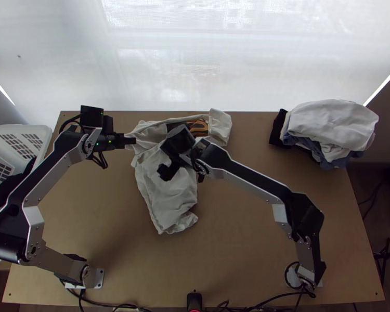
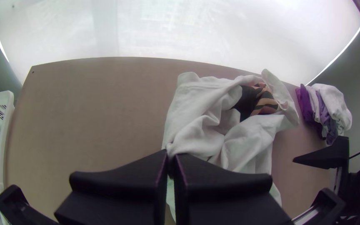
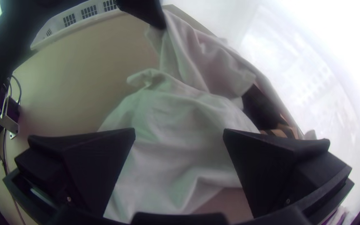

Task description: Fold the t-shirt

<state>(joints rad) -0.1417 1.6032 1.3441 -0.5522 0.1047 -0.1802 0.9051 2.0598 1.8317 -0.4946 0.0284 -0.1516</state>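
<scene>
The white t-shirt (image 1: 169,195) lies bunched at the table's far middle, a dark and orange print showing among its folds. In the top view my left gripper (image 1: 132,140) is at the shirt's left far side; in the left wrist view the left gripper (image 2: 171,160) is shut on a bit of the white cloth (image 2: 198,135). My right gripper (image 1: 180,174) is over the middle of the shirt. The right wrist view has the right gripper (image 3: 179,135) open wide above the cloth (image 3: 171,154), its fingers apart with nothing held between them.
A pile of clothes (image 1: 330,127) lies at the table's far right corner. The white basket (image 1: 47,136) with something dark in it stands at the left edge. Bare wood (image 1: 247,234) stretches nearer the front, and cables run along the near edge.
</scene>
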